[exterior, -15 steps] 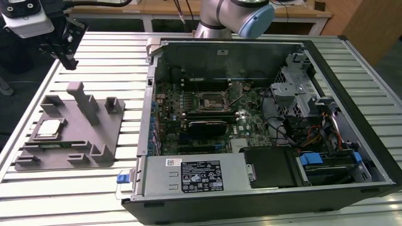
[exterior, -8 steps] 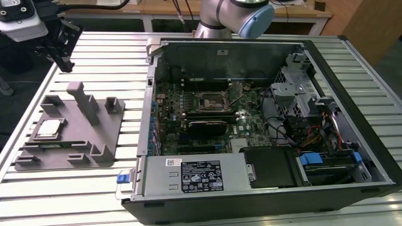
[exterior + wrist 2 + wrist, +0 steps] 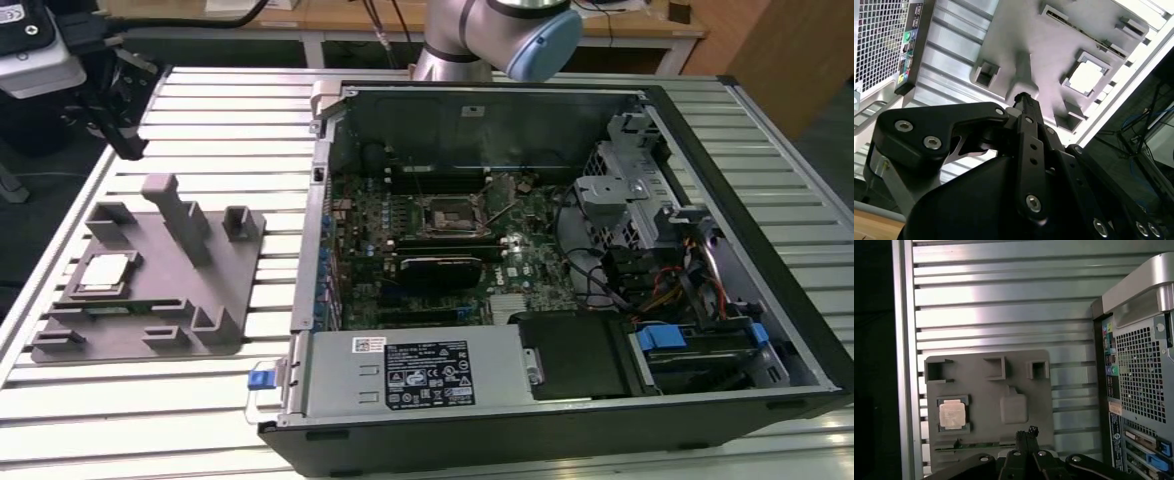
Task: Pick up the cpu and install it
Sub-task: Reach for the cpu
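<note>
I count one cpu [image 3: 104, 272], lying flat with its silver top up in a square pocket of the single grey fixture [image 3: 160, 310]. The fixture sits on the slatted table [image 3: 200, 110], at the exterior view's left of the one open computer case [image 3: 561, 435]. The cpu is square, so it has no long axis, and its edges run parallel to the fixture's. My pincer [image 3: 1027, 432] hovers above the fixture, pinched together and holding nothing. The case bears one black label [image 3: 430, 372] and one small white label [image 3: 368, 345].

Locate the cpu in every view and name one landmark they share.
Exterior view: cpu in the grey holder's pocket, on the exterior view's left, outside the case.
Second wrist view: cpu in the same pocket of the holder.
First wrist view: cpu in that pocket, on the holder's side away from the case.
Shared landmark: the holder.
</note>
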Controlling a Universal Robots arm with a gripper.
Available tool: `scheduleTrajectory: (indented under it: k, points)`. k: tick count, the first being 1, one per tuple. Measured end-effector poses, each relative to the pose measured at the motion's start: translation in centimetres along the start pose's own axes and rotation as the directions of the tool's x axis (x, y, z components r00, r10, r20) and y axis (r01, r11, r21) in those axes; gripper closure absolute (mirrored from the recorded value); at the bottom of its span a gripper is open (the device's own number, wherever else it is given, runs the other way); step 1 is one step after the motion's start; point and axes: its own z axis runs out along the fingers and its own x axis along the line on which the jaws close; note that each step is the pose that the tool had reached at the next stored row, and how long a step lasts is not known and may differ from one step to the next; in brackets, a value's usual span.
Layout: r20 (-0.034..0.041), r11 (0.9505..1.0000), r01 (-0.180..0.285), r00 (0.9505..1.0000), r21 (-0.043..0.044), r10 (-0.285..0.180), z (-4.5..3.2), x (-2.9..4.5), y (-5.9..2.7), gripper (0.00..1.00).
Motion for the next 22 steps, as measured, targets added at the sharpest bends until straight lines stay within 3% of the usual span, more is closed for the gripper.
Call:
scheduleTrajectory:
  k: [22]
  points:
    - [-0.0001, 1.0000, 0.000, 1.0000, -0.0015, 0.000, 1.17, 2.41, -0.97, 0.89]
